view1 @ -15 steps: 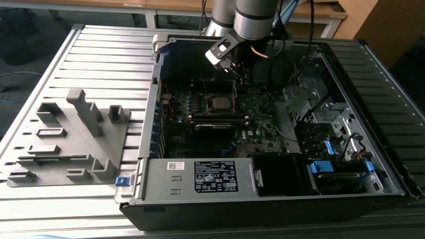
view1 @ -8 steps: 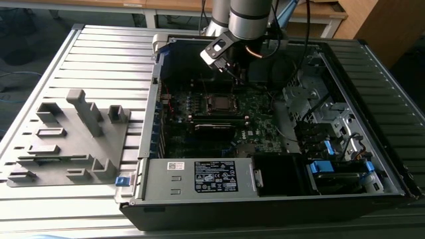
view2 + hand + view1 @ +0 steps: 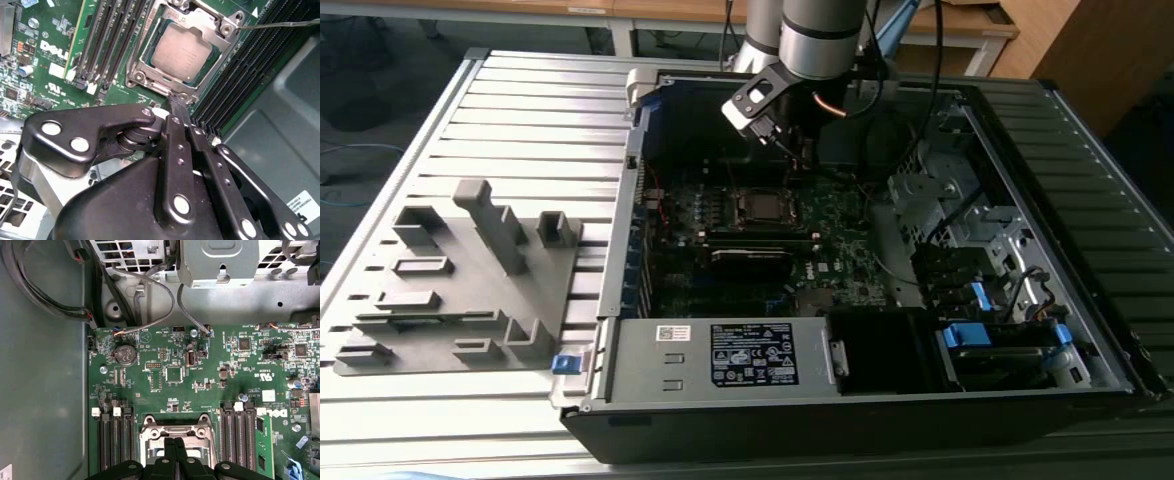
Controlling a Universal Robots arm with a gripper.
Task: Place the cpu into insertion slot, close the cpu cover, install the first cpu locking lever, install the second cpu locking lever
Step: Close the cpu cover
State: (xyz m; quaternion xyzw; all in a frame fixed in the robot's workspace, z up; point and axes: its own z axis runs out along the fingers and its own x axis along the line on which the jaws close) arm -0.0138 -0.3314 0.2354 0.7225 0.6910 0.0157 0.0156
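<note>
In the second wrist view the cpu point(image 3: 182, 50), a flat grey metal square, sits in the insertion slot point(image 3: 212, 65). The silver cpu cover point(image 3: 141, 62) lies flat around it. A thin metal lever point(image 3: 280, 23) runs out from one corner of the socket. My gripper point(image 3: 176, 102) is shut, with its black fingers pressed together. Their tips are at the socket frame's near edge, and nothing shows between them. In the exterior view the gripper point(image 3: 798, 158) hangs just behind the insertion slot point(image 3: 758, 207) inside the open computer case. In the first wrist view the gripper point(image 3: 175, 445) overlaps the socket frame point(image 3: 175, 427).
Black memory slots point(image 3: 107, 45) flank the socket on both sides. Grey cables point(image 3: 145, 290) and a metal bracket point(image 3: 217, 260) hang over the board's far end. A labelled power supply point(image 3: 727, 355) and blue-tabbed bays point(image 3: 967, 335) fill the case front. A grey fixture tray point(image 3: 467, 290) lies on the exterior view's left.
</note>
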